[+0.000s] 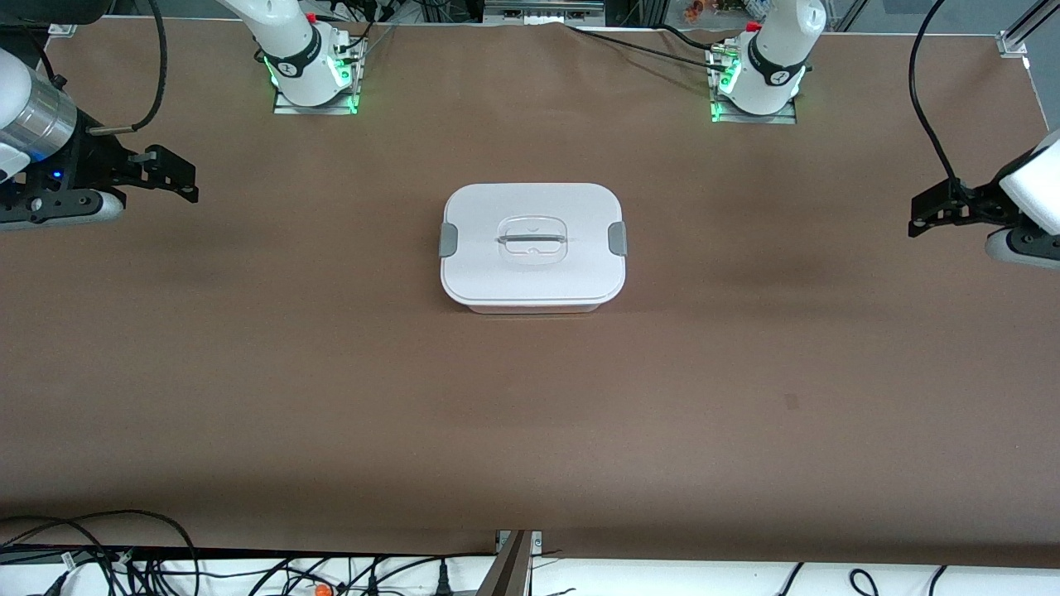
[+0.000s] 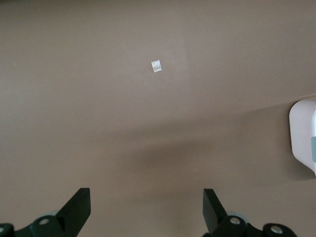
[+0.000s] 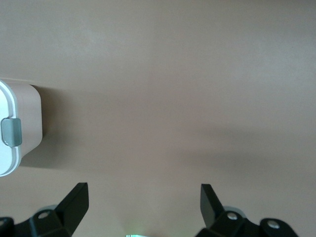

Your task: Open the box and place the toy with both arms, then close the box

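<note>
Box: we see the box (image 1: 532, 247) mid-desk (image 1: 530, 414), white lid (image 1: 530, 199) on, grey clips (image 1: 617, 238) at both ends.
Left gripper (image 1: 927, 213): over the left arm's end of the desk, jaws apart, empty.
Right gripper (image 1: 178, 175): over the right arm's end, jaws apart, empty.

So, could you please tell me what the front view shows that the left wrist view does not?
Only the front view shows the whole box, lid on with its handle and both clips, plus the right gripper, open over the table's right-arm end. Only the left wrist view shows a small pale scrap on the table. Both show the open left gripper over bare table, and one box end with its clip. The toy appears in neither.
</note>
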You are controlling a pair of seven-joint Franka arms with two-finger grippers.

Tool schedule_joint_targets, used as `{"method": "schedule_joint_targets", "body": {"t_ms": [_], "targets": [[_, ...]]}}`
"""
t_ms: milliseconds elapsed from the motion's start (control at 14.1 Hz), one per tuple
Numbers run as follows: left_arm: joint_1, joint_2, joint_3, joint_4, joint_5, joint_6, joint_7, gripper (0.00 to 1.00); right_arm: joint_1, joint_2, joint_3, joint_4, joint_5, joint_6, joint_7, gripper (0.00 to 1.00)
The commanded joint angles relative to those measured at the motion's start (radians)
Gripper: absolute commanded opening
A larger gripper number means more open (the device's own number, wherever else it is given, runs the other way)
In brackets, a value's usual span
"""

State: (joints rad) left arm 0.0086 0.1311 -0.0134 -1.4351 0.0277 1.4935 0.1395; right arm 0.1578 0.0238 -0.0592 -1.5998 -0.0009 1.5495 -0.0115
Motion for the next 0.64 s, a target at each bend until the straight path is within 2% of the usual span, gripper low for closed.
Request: {"method": "schedule_joint_targets", "body": {"t_ms": [0, 567], "targets": [[0.013, -0.054, -0.007, -0.079, -0.026, 0.028, -0.064, 1.00, 0.002, 0.002, 0.006, 0.020, -0.008, -0.019, -0.008, 1.00], [0.010, -0.025, -0.011, -0.054, -0.026, 0.024, -0.083, 1.00, 0.002, 0.002, 0.007, 0.021, -0.007, -0.019, -0.008, 1.00]]}}
